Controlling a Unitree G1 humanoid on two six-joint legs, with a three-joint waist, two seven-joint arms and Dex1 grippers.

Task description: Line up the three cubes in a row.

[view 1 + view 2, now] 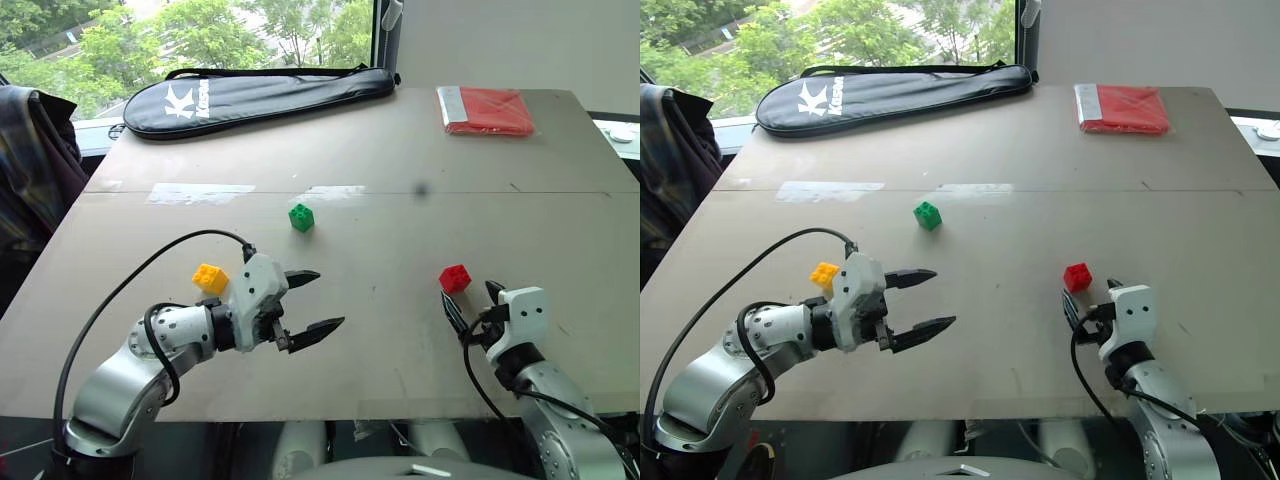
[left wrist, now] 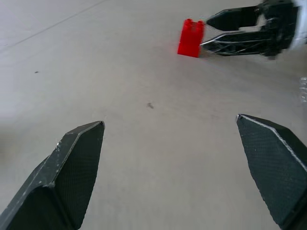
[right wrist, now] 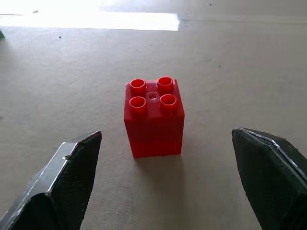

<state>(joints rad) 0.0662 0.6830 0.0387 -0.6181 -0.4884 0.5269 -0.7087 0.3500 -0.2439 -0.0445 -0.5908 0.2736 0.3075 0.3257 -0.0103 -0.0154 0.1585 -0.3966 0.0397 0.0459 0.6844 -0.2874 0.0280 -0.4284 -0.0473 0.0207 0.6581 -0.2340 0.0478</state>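
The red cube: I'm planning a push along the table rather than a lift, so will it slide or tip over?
The red cube looks like rigid moulded plastic, so it probably won't deform. It stands upright, taller than wide, on a flat base on the smooth table; a low push would likely slide it, a high one might topple it. It probably weighs little. The right end effector stands open just in front of it, not touching.

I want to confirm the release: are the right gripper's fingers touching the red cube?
Apart. In the right wrist view the red cube stands upright on the table, with bare table visible between it and each of the open right gripper fingers.
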